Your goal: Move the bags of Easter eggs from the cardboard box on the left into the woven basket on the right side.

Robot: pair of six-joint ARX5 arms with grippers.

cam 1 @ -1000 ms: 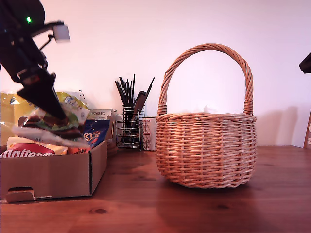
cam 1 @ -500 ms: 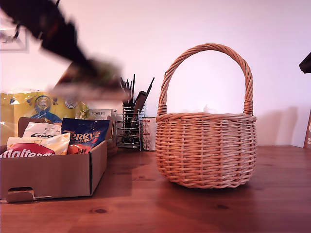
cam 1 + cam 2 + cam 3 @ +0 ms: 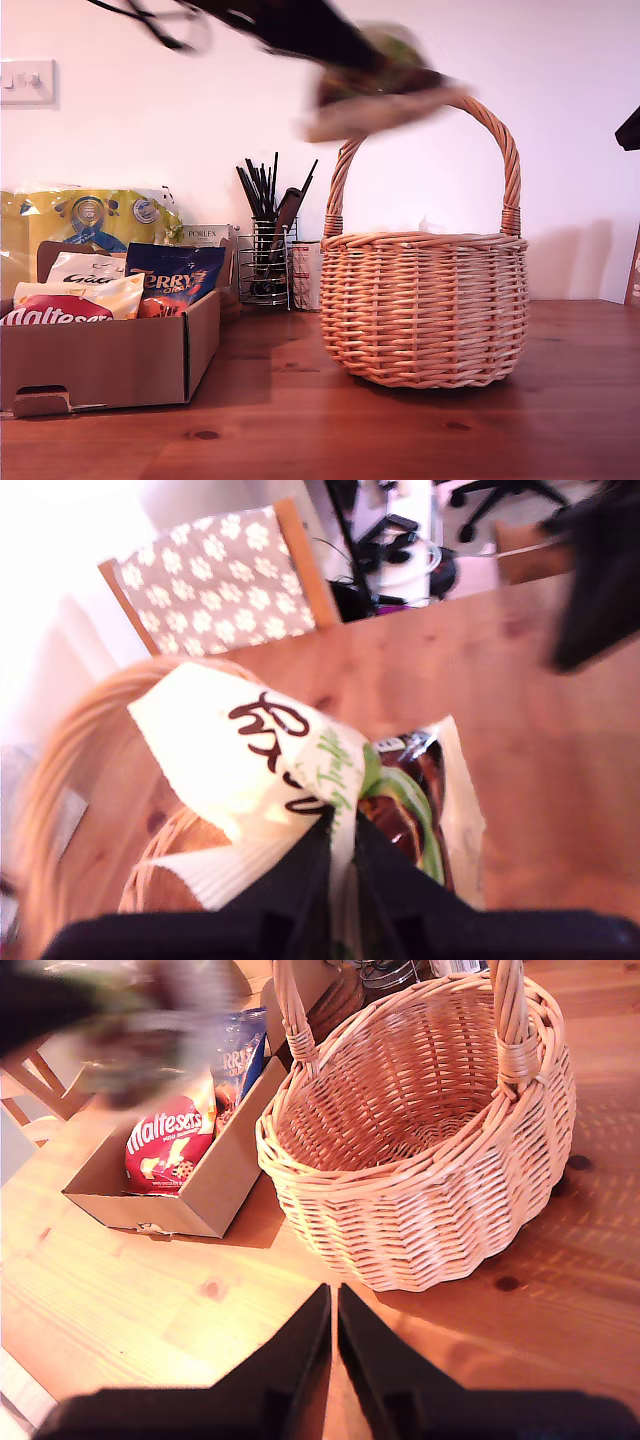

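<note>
One white-and-green Galaxy bag (image 3: 262, 770), pinched in first tool (image 3: 340, 855), has been carried from cardboard box (image 3: 110, 360) to blurred position above woven basket (image 3: 425, 310). Release judged next. Second tool (image 3: 334, 1305) narrow, empty, idle over surface (image 3: 300, 430). Remaining bags (image 3: 165, 280) left in box.

Black, tapered end effector (image 3: 334, 1345) fingers (image 3: 375, 1360); thin black cable (image 3: 150, 22).

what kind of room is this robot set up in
Probably a home room, perhaps a dining area: a wooden table, a patterned chair, a wall light switch and a wire utensil holder.
</note>
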